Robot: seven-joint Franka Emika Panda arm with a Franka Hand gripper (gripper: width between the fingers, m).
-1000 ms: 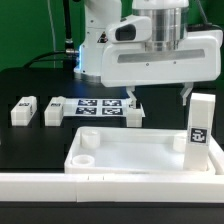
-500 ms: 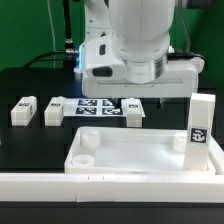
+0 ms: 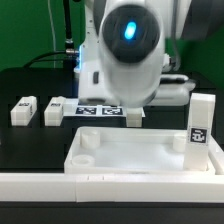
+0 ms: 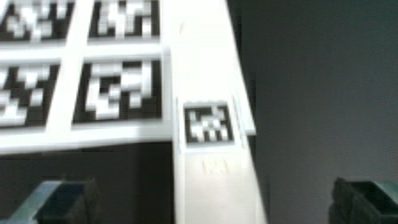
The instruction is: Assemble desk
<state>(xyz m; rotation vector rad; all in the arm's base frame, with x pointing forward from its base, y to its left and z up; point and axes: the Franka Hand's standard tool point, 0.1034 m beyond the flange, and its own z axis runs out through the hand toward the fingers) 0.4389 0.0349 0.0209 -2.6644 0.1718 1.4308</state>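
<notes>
resting on black table (image 3: 25, 150), desk slab (image 3: 140, 152)

Desk slab (image 3: 150, 150) — smooth, matt white plastic.

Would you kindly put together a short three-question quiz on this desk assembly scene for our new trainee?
1. True or false: the upright leg stands at a corner of the desk slab.
2. How many loose legs lie flat on the table, to the exterior view's left of the marker board? A) one B) two C) four
3. Fill in: in the wrist view, the fingers of the end effector stand ___ (open or shut).

Key: 1 true; 2 B; 3 open.
</notes>
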